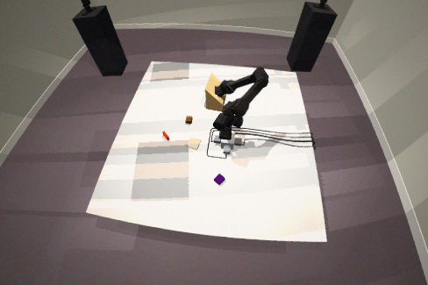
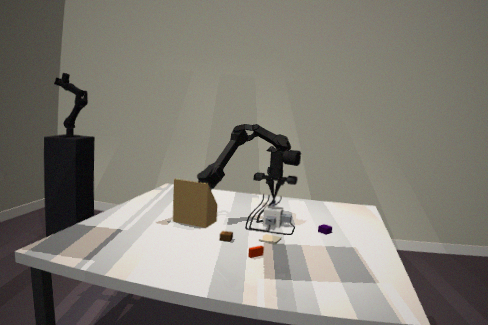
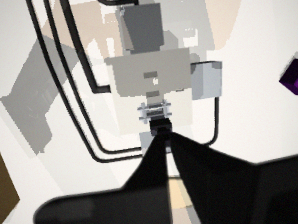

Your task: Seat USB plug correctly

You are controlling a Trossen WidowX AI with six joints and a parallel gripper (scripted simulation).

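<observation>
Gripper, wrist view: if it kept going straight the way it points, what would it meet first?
The gripper, shut on the USB plug, points down at the power cube; the plug would likely press onto its top.

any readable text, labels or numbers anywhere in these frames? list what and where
None readable in any view.
Power cube: plain faces, only small dark slots, no lettering.
USB plug, held in the gripper: no marking visible.
Tan box, orange block, purple block: blank.
</observation>
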